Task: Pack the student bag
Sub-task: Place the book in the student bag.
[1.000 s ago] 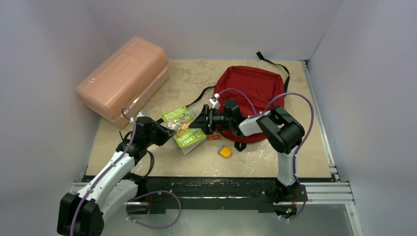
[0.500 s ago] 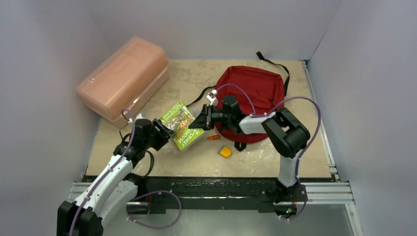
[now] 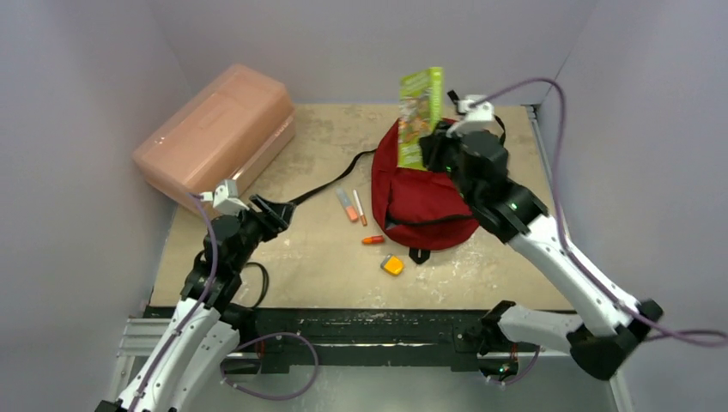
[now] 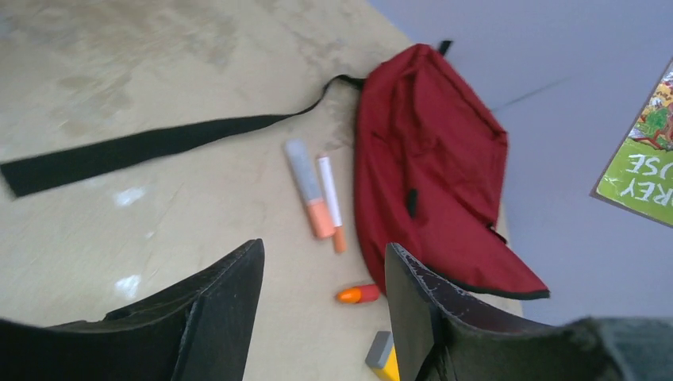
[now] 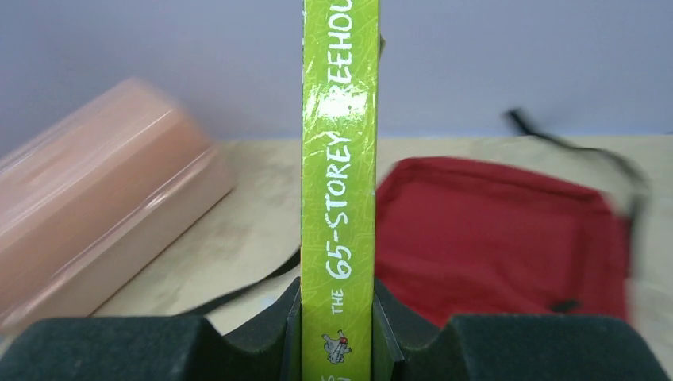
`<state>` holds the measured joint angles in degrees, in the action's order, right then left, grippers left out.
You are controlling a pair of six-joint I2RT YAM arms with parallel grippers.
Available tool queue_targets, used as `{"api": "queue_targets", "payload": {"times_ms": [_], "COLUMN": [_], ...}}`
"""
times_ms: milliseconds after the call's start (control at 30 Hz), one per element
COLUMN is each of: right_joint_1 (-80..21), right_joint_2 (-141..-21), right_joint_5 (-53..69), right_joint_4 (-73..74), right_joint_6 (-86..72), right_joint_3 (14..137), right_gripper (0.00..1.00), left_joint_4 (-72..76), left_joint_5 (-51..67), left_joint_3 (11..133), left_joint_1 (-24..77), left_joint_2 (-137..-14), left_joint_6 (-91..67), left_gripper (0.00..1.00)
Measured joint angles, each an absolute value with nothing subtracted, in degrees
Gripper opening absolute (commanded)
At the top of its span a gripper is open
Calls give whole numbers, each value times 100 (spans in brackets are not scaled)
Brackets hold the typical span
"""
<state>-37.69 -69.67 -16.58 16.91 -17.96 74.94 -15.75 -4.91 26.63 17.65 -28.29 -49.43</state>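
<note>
Soft even light, faint shadows, student bag (image 5: 500, 230) motion-blurred

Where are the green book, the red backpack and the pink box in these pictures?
green book (image 5: 339, 198): right wrist view, on its spine.
red backpack (image 3: 416, 193): top external view, on its red front fabric.
pink box (image 3: 219, 124): top external view, on its lid.

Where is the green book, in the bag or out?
Out. The right gripper holds the book upright in the air, while the bag lies on the table.
</note>
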Motion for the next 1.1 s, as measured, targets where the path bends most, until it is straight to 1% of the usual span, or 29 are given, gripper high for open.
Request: {"api": "queue_targets", "payload": {"times_ms": [100,167,267,300,400,467,600,700,867,967,1000,1067,1100], "right_joint_1": [-3767,-3743,-3717,-3715,-3717,-3717,-3719,-3719,-3717,-3719,-3717,-3717,-3717], "right_joint_2": [-5719,-5011,-4274,-4066,-3500,-3170,-2541,-2303,-2198,-2196,-2196,-2185,-2171], "right_joint_5": [-3315,-4329,-5496,-5734,-6117,-6193,-6189,-6136,-5769,-5553,-5472,-5323,-5214], "right_joint_4": [1791,2093,2823,3050,3721,4053,4698,5148,5863,6318,6442,6622,6685], "right_joint_6": [-1647,-1638,-1745,-1811,-1979,-2051,-2261,-2517,-3022,-3271,-3308,-3350,-3354], "right_joint_3": [6910,6652,6565,6565,6565,6565,6617,6792,7035,7050,7050,7052,7052], "right_gripper": [0,0,0,0,0,0,0,0,0,0,0,0,0], "left_joint_4": [-150,722,1852,2255,3135,3319,3334,3177,2392,1977,1870,1682,1627], "left_joint_5": [8,180,261,279,368,462,480,478,768,768,703,440,268], "left_joint_3": [2495,2486,2606,2674,3089,3675,4989,5839,6707,7170,7299,7544,7658], "left_joint_1": [1874,2263,3463,3970,5107,5520,5885,6060,6198,6272,6287,6329,6355], "left_joint_2": [-3398,-4021,-5118,-5522,-6683,-7446,-8646,-9378,-10237,-10753,-10912,-11222,-11356], "left_joint_6": [-4637,-4224,-3164,-2661,-1192,-325,1081,1940,2788,3148,3269,3531,3623], "left_gripper": [60,63,71,71,70,70,70,70,69,63,58,37,29]}}
